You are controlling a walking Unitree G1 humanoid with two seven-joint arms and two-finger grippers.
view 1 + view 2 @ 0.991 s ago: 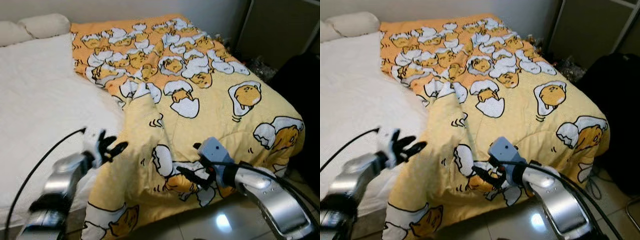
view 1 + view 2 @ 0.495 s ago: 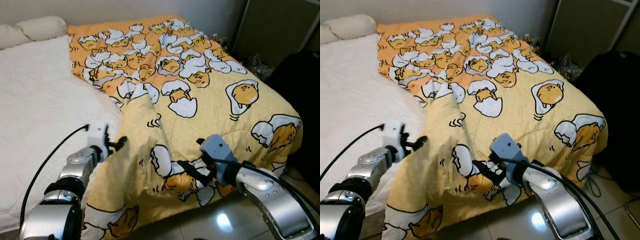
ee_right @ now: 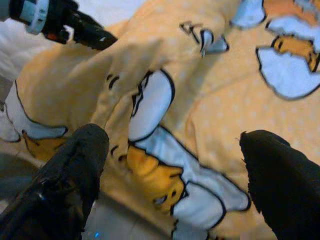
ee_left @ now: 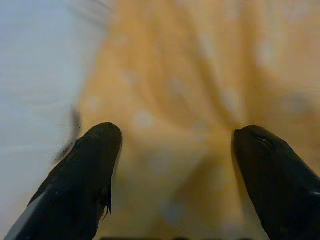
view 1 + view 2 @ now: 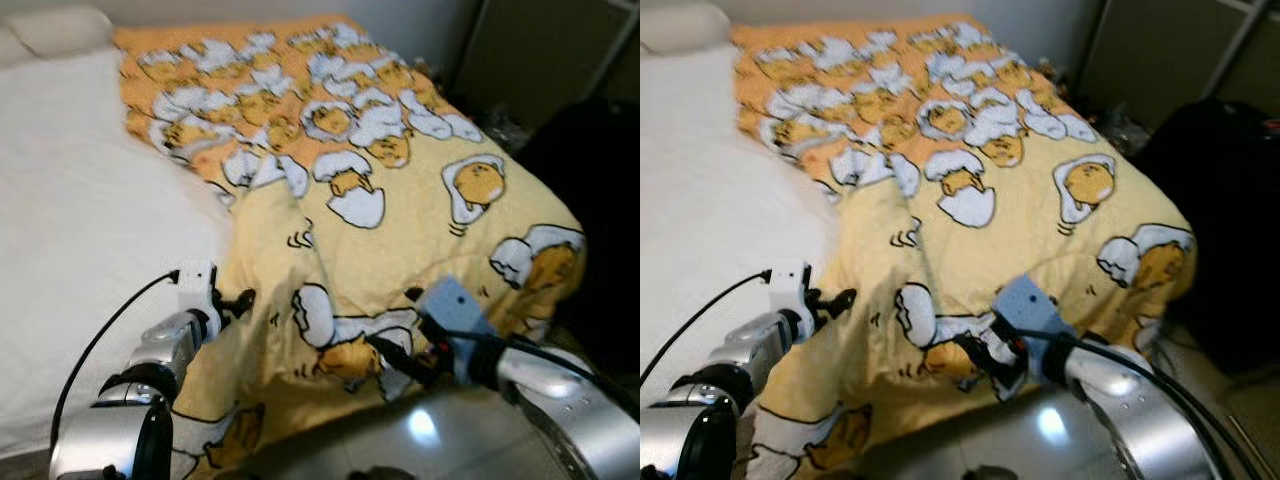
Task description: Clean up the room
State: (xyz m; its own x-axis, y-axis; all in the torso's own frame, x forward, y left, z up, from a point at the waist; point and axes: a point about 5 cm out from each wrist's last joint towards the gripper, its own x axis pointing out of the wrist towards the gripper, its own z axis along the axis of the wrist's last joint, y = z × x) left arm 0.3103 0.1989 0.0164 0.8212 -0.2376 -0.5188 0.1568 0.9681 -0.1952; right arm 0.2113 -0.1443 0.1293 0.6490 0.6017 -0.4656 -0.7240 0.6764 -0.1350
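A yellow and orange quilt [image 5: 390, 190] printed with egg characters covers the right half of the bed and hangs over its foot. My left gripper [image 5: 240, 299] is at the quilt's left edge where it meets the white sheet [image 5: 80, 220]; in the left wrist view its fingers [image 4: 90, 165] stand open over yellow cloth [image 4: 185, 125]. My right gripper [image 5: 392, 358] is low at the quilt's hanging front fold, open, with the fabric [image 3: 165, 150] between its spread fingers [image 3: 75, 170].
A white pillow [image 5: 55, 25] lies at the head of the bed. A dark cabinet [image 5: 540, 60] and a black object [image 5: 600, 170] stand to the right. Shiny tiled floor [image 5: 440, 440] lies below the foot of the bed.
The camera has dipped and shifted, blurring the picture. My left gripper has dropped lower at the quilt's edge. My right gripper has stayed at the front fold.
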